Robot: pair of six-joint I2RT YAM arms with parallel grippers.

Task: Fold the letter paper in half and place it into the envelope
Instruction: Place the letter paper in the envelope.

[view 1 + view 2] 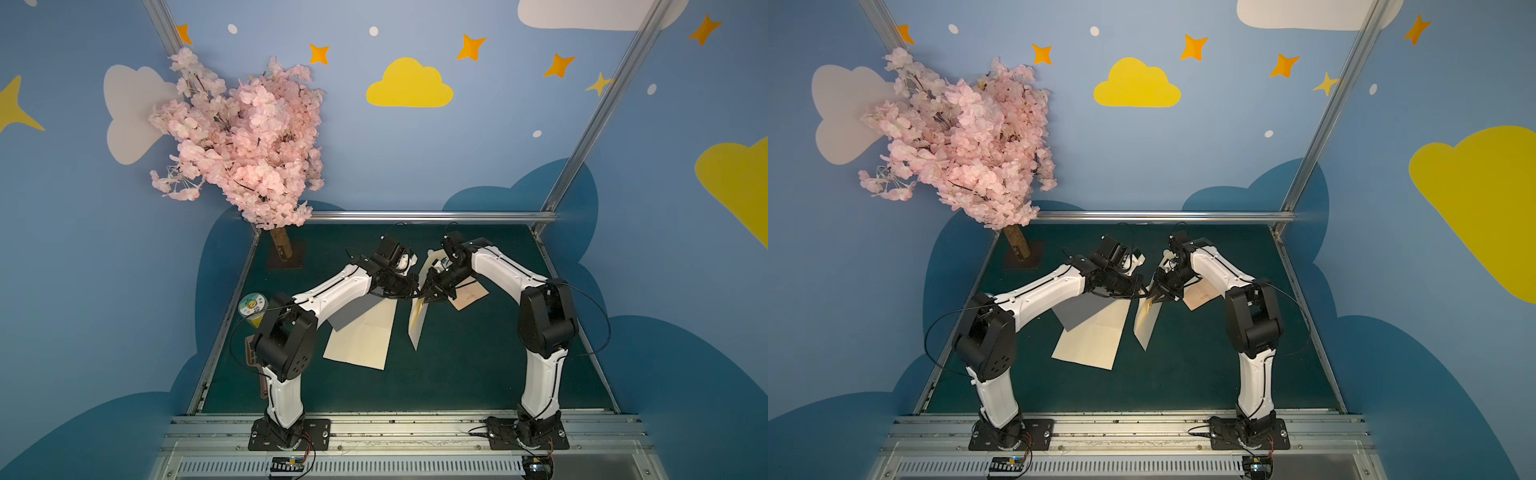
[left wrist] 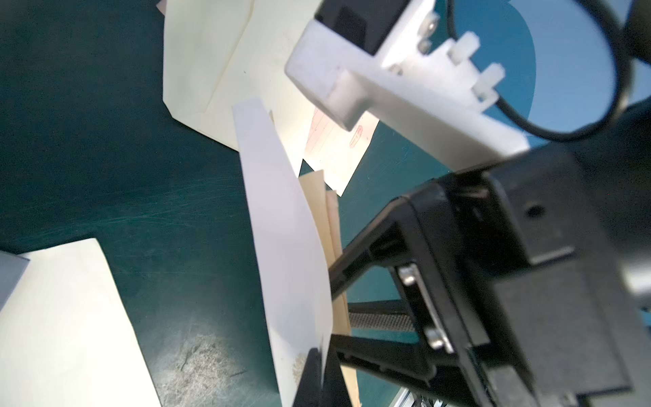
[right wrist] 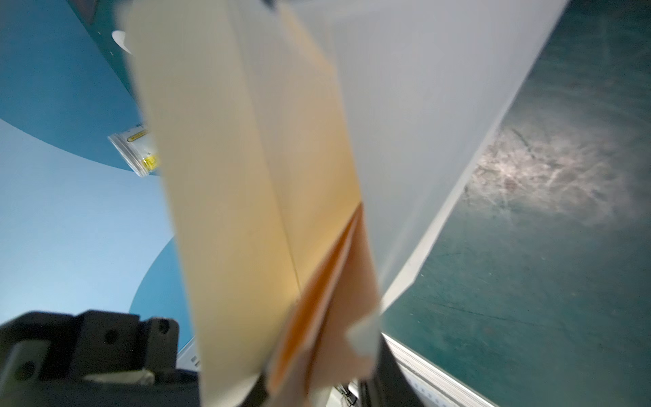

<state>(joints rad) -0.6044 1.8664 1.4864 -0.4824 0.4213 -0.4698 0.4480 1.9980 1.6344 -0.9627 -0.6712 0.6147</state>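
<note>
Left wrist view tells me the most here. My left gripper (image 2: 317,366) is pinched tight on the pale outer wall of the envelope (image 2: 281,229). The right gripper (image 2: 347,310) faces it with jaws apart, and the envelope's tan inner layers sit loose between them. A pinkish layer (image 2: 331,218) is tucked in with the tan ones, can't tell if that's the letter tbh. In both top views the envelope hangs corner-down between the two arms, mid-table over the green mat (image 1: 457,374). Loose on the mat are a big cream sheet (image 1: 361,340) by the left arm and a red-lined sheet (image 2: 334,155) under the right arm.
</note>
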